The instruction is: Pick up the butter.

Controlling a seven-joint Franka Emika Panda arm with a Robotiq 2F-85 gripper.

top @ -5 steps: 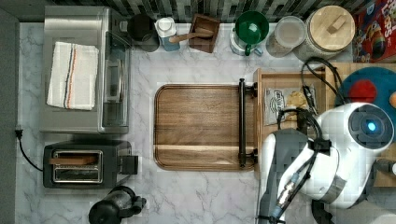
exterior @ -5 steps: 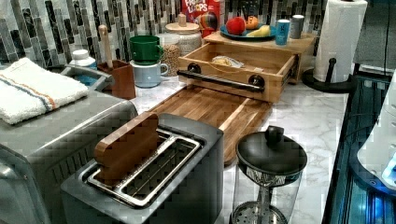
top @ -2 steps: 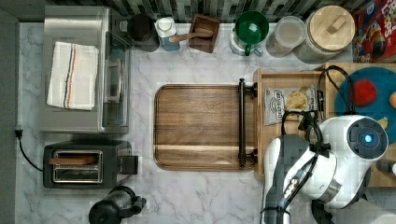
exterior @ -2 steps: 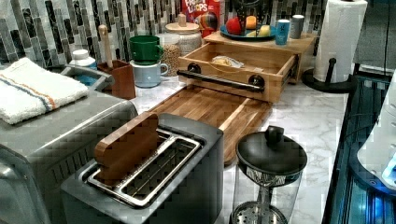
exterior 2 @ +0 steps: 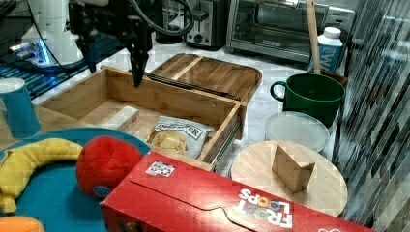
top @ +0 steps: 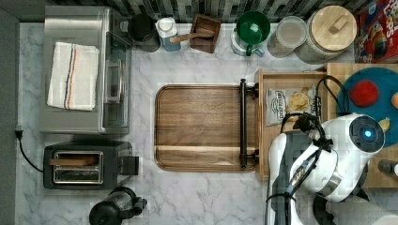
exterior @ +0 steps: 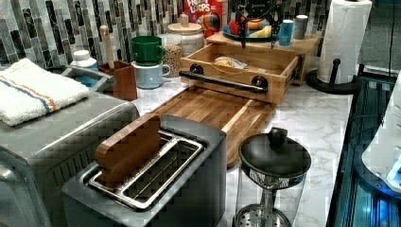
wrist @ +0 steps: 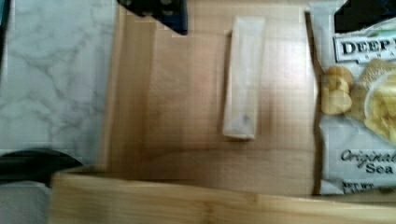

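Note:
The butter is a slim pale stick lying on the floor of the open wooden drawer. The right view shows the butter beside the chip bag. My gripper hangs open above the drawer with nothing between its fingers, well clear of the butter. It also shows over the drawer's back edge in the left view. In the wrist view the butter lies between the two dark fingertips, with the chip bag next to it. The arm covers the butter in the top view.
A wooden board lies by the drawer's handle. Beside the drawer, a blue plate holds a banana and a red fruit. A cereal box, green mug and jars stand along the wall.
The arm has shifted over the drawer, and the gripper has come into the left view above the drawer's back edge. The butter and chip bag have not moved.

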